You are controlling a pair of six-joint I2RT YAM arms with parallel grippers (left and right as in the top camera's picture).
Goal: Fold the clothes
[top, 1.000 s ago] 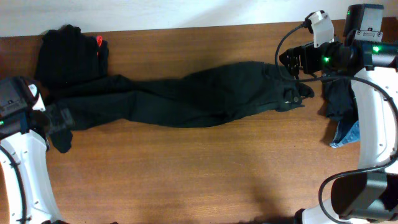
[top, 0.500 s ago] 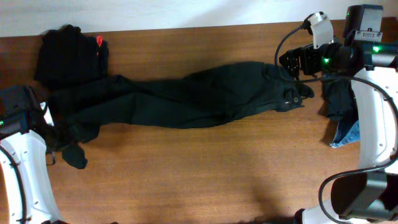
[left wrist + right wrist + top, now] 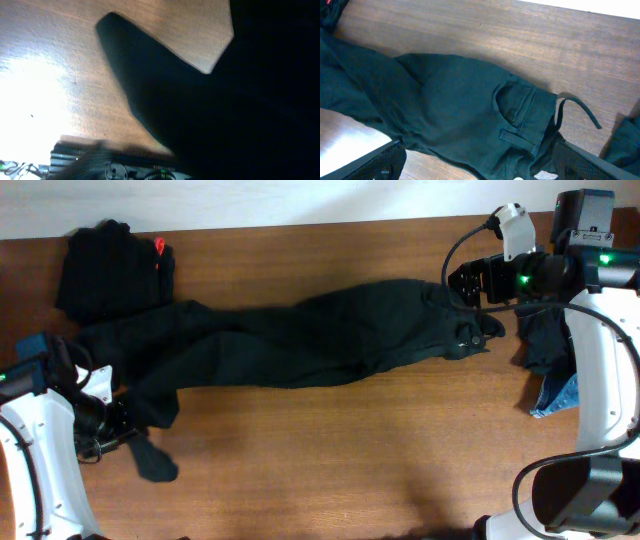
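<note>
Since I cannot tell whether my left jaws grip the jeans (image 3: 330, 335), they may slip free — right jaws gape.

I see the jeans (image 3: 320, 335) stretched along the table (image 3: 350, 470) from my left to my right, with the waist end to the right and the legs to the left. A pile of clothes (image 3: 105, 270) sits in the far left corner, just behind the legs. One leg end lies nearer me, beside the left gripper (image 3: 105, 418). The right gripper (image 3: 470, 280) is at the waist, and right of it another heap of clothes (image 3: 545, 340) lies at the table's right edge.
</note>
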